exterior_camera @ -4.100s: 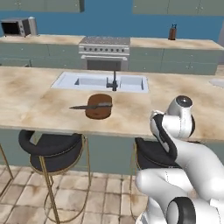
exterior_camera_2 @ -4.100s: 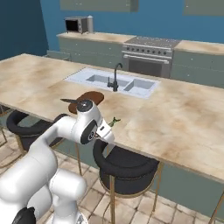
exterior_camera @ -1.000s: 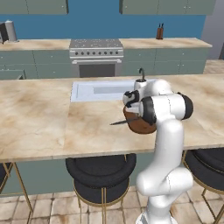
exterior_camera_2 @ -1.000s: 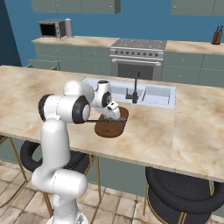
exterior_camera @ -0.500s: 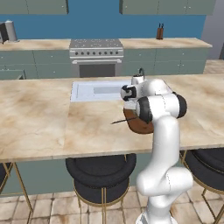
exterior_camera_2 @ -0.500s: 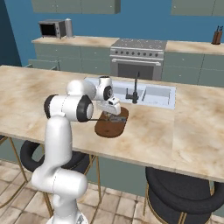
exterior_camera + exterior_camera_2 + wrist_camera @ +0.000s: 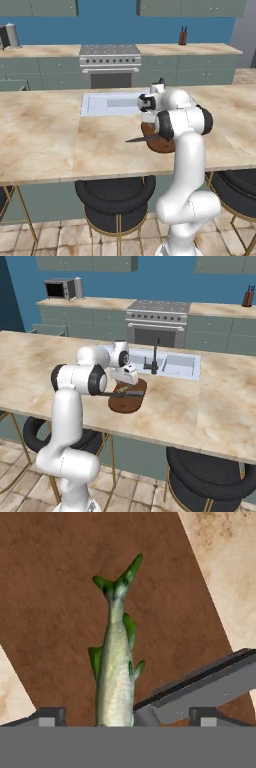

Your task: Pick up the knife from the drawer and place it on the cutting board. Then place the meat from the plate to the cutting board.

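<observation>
The dark reddish-brown cutting board [image 7: 126, 401] [image 7: 159, 143] [image 7: 60, 577] lies on the island counter in front of the sink. The knife [image 7: 132, 392] [image 7: 210, 684] rests on it, its blade tip sticking out past the board's edge [image 7: 136, 140]. The greenish-grey meat [image 7: 116, 667] lies flat on the board, tail pointing away from the hand. My gripper [image 7: 125, 718] [image 7: 128, 382] [image 7: 149, 114] hovers just above the board, open, with its fingertips [image 7: 47, 717] standing wide on either side of the meat and apart from it. The plate and the drawer are out of view.
A sink [image 7: 111, 104] with a dark faucet [image 7: 155, 358] lies just behind the board. Black stools [image 7: 115, 200] [image 7: 212, 476] stand under the counter's near edge. Stove [image 7: 110, 62], microwave [image 7: 59, 289] and knife block [image 7: 183, 37] line the back wall.
The jaws have gone from shut to wide open, and the meat has been let go onto the cutting board. The hand has shifted only slightly above the board.
</observation>
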